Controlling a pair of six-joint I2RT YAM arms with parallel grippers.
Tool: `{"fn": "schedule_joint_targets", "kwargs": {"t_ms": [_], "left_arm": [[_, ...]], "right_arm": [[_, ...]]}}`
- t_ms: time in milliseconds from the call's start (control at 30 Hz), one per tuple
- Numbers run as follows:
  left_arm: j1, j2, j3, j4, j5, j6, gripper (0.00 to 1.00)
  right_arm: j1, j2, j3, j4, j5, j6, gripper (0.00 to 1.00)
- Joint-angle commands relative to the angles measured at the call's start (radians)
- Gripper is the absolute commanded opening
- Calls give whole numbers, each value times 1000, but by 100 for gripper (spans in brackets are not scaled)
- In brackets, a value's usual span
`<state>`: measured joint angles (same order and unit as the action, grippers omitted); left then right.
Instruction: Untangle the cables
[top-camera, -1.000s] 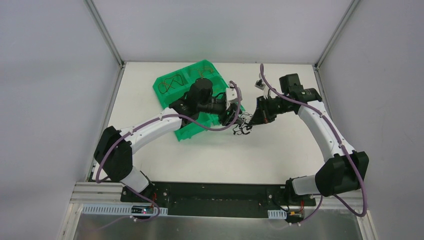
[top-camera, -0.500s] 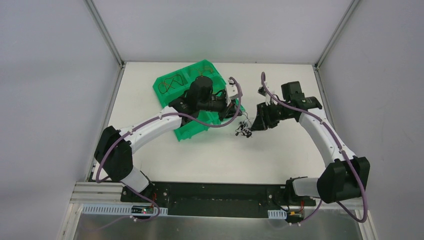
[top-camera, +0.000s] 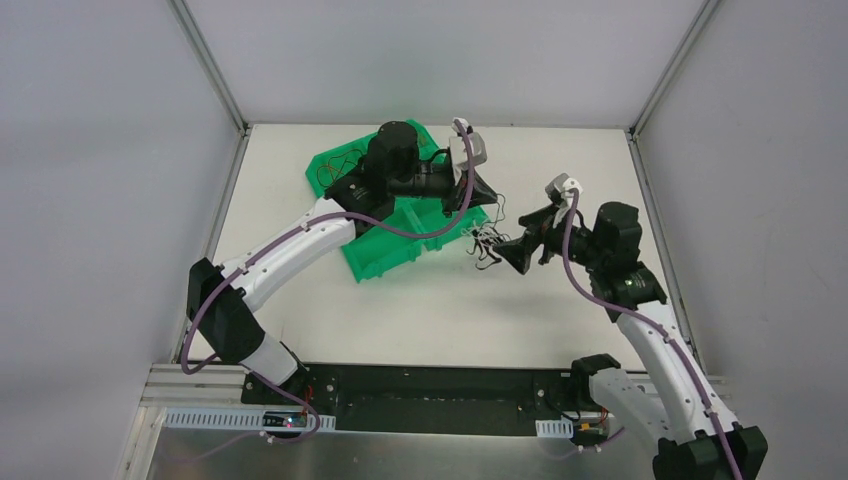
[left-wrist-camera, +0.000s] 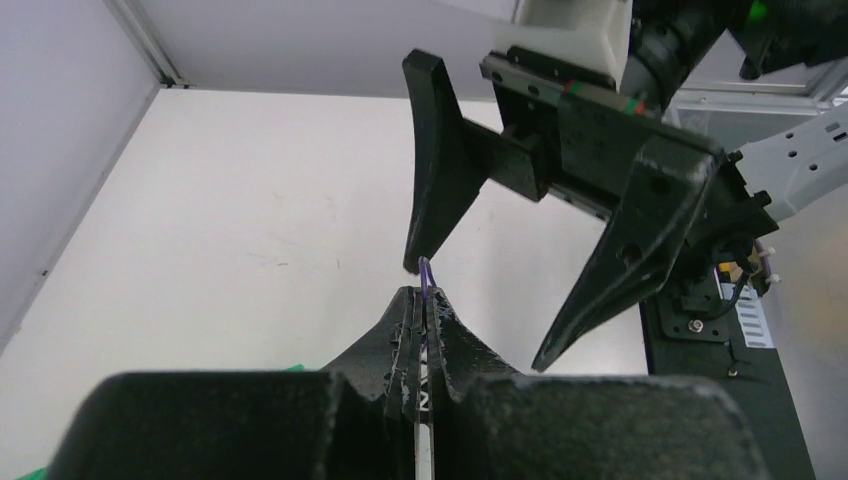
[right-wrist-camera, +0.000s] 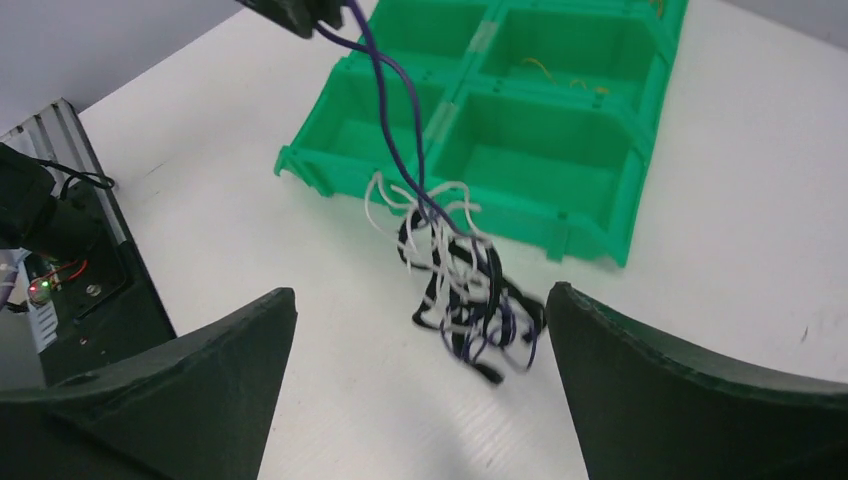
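purple wire (right-wrist-camera: 395, 110) pinched in left gripper (left-wrist-camera: 425, 300), tangle (right-wrist-camera: 460, 290) just off green tray (right-wrist-camera: 600, 230) edge, right gripper (top-camera: 515, 250) agape

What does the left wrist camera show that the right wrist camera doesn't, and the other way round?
Only left wrist: the left gripper seen close, shut on a thin purple wire, and the right gripper from the front, open. Only right wrist: the cables, a white, black and purple tangle, and the inside of the green tray. Both: that purple wire, both grippers and the white table.
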<state>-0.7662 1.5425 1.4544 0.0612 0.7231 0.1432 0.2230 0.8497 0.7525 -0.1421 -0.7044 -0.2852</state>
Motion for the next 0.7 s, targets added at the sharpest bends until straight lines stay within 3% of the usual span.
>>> {"fn": "schedule_joint_targets", "kwargs": {"t_ms": [0,67,133,233,300,367,667], "left_arm": [[-8,-16,93,2,38,-31,0],[-8,-11,122,2,49,-48,0],[-8,-4,155,2,49,-74,0],[-8,0,232,-13,42,-103,0],[-8,2,284,-32,33,-108,0],[-5,-1,342,-54,10,-108,0],[68,35,597,-105,-115,-107,0]], "right_arm": [[86,38,-57,336,147,38,99],[106,102,-60,430,225,58,98],[116,175,-47,489,247,72,90],[133,269,-28,495,220,68,66],[141,292,-51,495,202,33,42],[143,294,-94,495,206,-6,29],[141,226,-237,361,203,-157,28]]}}
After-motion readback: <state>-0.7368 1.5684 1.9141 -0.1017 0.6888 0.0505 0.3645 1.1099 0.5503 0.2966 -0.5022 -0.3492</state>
